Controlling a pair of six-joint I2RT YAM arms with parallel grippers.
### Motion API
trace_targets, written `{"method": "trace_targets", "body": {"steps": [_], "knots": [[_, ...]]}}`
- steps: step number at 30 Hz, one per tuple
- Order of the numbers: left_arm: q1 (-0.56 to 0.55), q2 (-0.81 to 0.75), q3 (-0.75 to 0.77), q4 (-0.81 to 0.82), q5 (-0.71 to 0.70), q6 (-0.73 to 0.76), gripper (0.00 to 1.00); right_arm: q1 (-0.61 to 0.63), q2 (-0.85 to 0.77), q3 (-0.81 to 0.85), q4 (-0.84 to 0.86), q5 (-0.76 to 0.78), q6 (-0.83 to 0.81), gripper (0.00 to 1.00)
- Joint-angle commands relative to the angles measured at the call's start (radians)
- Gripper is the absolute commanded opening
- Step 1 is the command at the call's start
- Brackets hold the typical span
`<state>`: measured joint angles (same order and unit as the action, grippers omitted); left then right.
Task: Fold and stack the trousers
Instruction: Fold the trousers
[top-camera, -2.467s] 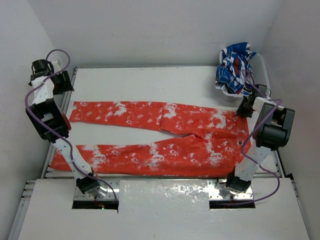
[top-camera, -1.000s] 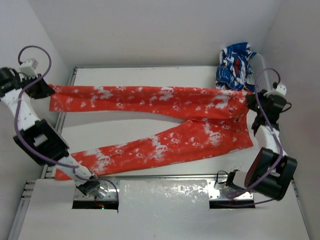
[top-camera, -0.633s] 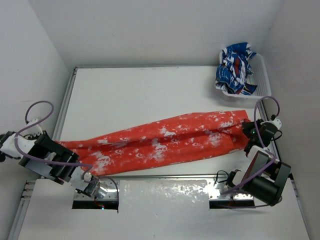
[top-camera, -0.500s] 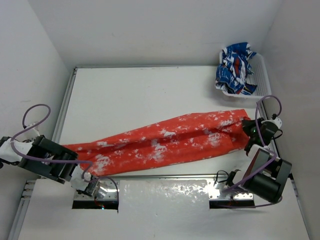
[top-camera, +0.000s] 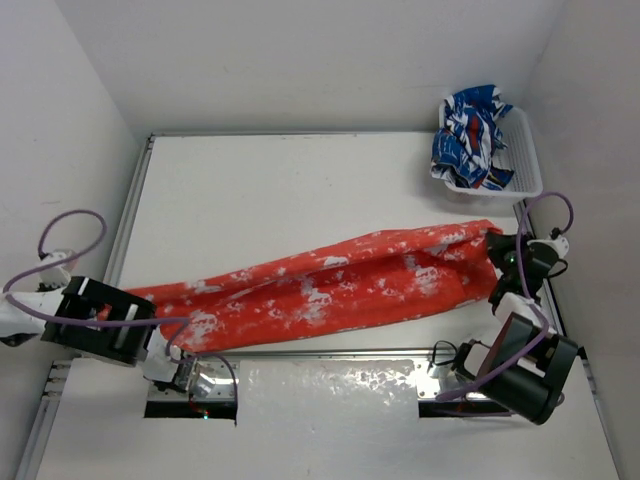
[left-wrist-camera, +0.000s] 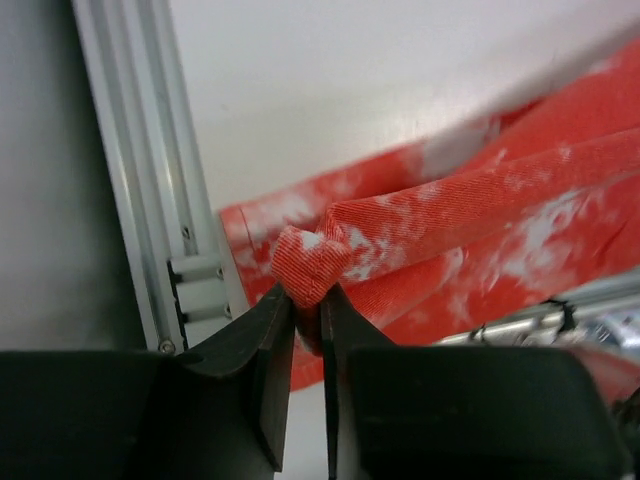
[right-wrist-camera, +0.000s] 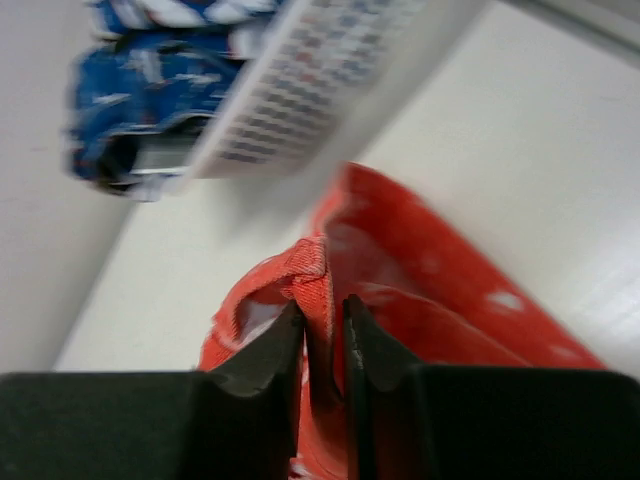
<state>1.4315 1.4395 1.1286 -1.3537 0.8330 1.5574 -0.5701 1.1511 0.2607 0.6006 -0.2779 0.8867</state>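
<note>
holding a patterned garment (top-camera: 468, 135), a basket (top-camera: 528, 165) stands beside the trousers (top-camera: 340, 285) (apart).

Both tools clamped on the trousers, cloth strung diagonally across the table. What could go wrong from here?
1. The left tool pinches only a small nub of the trousers at its fingertips; a tug may pull it free.
2. That end sits by the metal rail; cloth could snag there.
3. The legs lie bunched, not flat, so setting them down now likely leaves a creased fold.
</note>
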Motion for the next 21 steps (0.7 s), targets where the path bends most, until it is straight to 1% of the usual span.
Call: {"method": "trace_targets", "body": {"steps": [1, 2, 3, 4, 5, 6, 7, 8, 9, 10, 12, 13, 15, 16, 18, 19, 21], "knots": [[0.049, -0.033, -0.09, 0.047, -0.122, 0.371, 0.12, -0.028, -0.036, -0.038, -0.089, 0.201, -0.058, 0.2], [0.067, -0.033, -0.137, 0.086, -0.168, 0.368, 0.16, -0.031, -0.065, -0.043, -0.157, 0.297, -0.063, 0.27], [0.078, -0.027, -0.156, 0.111, -0.188, 0.357, 0.19, -0.037, -0.082, -0.043, -0.317, 0.372, -0.049, 0.39], [0.104, -0.013, -0.17, 0.126, -0.221, 0.348, 0.25, -0.039, -0.12, -0.032, -0.4, 0.45, -0.032, 0.63], [0.116, -0.002, -0.18, 0.14, -0.235, 0.349, 0.29, -0.04, -0.138, -0.023, -0.482, 0.597, -0.019, 0.72], [0.127, 0.01, -0.176, 0.134, -0.248, 0.352, 0.33, -0.042, -0.154, -0.012, -0.587, 0.65, -0.015, 0.78], [0.145, 0.044, -0.149, 0.086, -0.273, 0.365, 0.39, -0.042, -0.18, 0.017, -0.645, 0.721, -0.053, 0.82], [0.152, 0.061, -0.127, 0.055, -0.281, 0.378, 0.42, -0.042, -0.188, 0.059, -0.657, 0.738, -0.084, 0.84], [0.161, 0.096, -0.078, 0.036, -0.282, 0.35, 0.47, -0.04, -0.195, 0.081, -0.659, 0.747, -0.116, 0.84], [0.161, 0.107, -0.054, 0.036, -0.282, 0.314, 0.47, -0.04, -0.197, 0.107, -0.651, 0.747, -0.185, 0.85], [0.159, 0.133, -0.004, 0.034, -0.273, 0.245, 0.47, -0.037, -0.195, 0.185, -0.631, 0.724, -0.26, 0.84], [0.161, 0.137, 0.044, 0.034, -0.261, 0.221, 0.47, -0.028, -0.192, 0.211, -0.612, 0.703, -0.341, 0.84], [0.161, 0.142, 0.113, 0.034, -0.207, 0.149, 0.47, 0.015, -0.188, 0.277, -0.605, 0.629, -0.409, 0.81], [0.161, 0.137, 0.129, 0.034, -0.186, 0.129, 0.47, 0.057, -0.186, 0.297, -0.575, 0.602, -0.47, 0.79], [0.153, 0.095, 0.132, 0.034, -0.137, 0.116, 0.48, 0.111, -0.177, 0.348, -0.568, 0.504, -0.561, 0.73], [0.127, 0.052, 0.12, 0.034, -0.133, 0.134, 0.48, 0.183, -0.166, 0.379, -0.574, 0.481, -0.59, 0.71], [0.097, 0.012, 0.074, 0.034, -0.152, 0.142, 0.5, 0.258, -0.157, 0.399, -0.588, 0.474, -0.661, 0.71]]}}
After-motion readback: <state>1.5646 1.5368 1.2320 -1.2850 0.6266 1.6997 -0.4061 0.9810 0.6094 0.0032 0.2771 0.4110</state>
